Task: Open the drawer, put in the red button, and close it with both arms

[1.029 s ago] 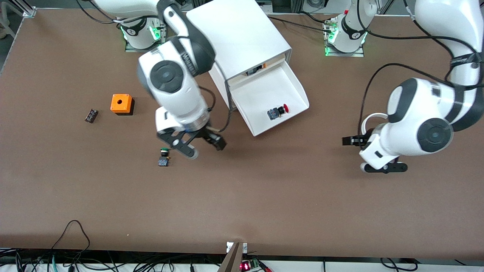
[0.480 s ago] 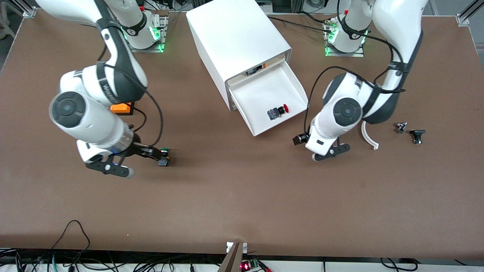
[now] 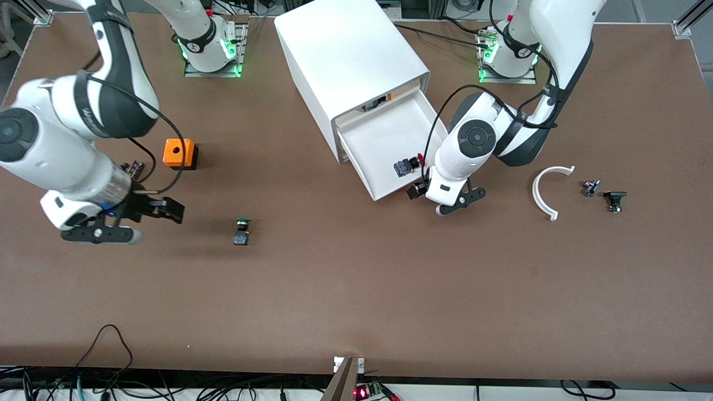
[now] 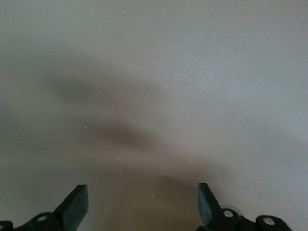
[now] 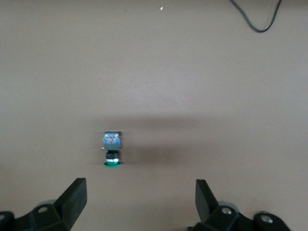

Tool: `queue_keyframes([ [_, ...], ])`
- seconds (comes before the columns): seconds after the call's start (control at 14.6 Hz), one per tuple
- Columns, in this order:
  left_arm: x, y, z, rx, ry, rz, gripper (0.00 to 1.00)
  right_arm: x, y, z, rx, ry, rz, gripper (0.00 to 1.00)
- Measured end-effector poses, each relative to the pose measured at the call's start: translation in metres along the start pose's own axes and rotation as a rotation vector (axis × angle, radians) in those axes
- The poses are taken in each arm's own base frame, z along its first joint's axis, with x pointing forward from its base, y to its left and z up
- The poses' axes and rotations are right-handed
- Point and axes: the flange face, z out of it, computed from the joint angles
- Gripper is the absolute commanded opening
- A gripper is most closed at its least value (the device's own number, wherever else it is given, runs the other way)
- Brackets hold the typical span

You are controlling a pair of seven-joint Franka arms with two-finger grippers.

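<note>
Drawer point(image 3: 398, 146) of the white box cabinet point(image 3: 348, 55) is pulled out, and the red button point(image 3: 409, 165) already lies on its side inside it, near the front lip toward the left arm's end. So opening and placing look done; what's left, as I judge it, is the closing with both arms.

Left gripper point(image 3: 445, 200) hangs low just off the drawer's front corner, fingers spread and empty; its wrist view shows only bare tabletop between the two fingertips point(image 4: 74, 204). It seems placed to push, but contact with the drawer front is hard to confirm from here.

Right gripper point(image 3: 120, 220) is well away, over the table point(image 3: 356, 301) toward the right arm's end, fingers spread and holding nothing. It would have to come across to share the push.

The green-capped twin button point(image 3: 242, 231) sits untouched on the table, also seen in the right wrist view point(image 5: 112, 149). Also out: an orange box with a hole point(image 3: 179, 152), a small dark part point(image 3: 134, 169) beside it, a white curved piece point(image 3: 543, 192), and two small black parts point(image 3: 604, 192).

Writing: a white wordmark on the right arm's black joint band point(image 3: 89, 114), not readable. Nothing else legible.
</note>
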Motion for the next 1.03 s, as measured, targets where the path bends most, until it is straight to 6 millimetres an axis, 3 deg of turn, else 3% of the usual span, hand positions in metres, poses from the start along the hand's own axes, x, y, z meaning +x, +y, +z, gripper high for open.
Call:
queue_keyframes([
  [0.14,-0.006,0.003,-0.003,-0.005,-0.001,0.010,1.00,-0.013,0.013,-0.023,-0.002,0.000,-0.008,1.00],
  [0.41,-0.024,0.007,-0.001,0.000,-0.011,0.035,1.00,-0.038,0.019,-0.071,0.004,-0.014,-0.006,1.00],
  [0.75,-0.046,0.009,0.004,0.013,-0.027,0.063,1.00,-0.050,0.024,-0.097,0.006,-0.017,0.008,1.00],
  [1.03,-0.069,0.015,0.006,0.019,-0.040,0.098,1.00,-0.045,0.030,-0.112,0.004,-0.002,0.020,1.00],
])
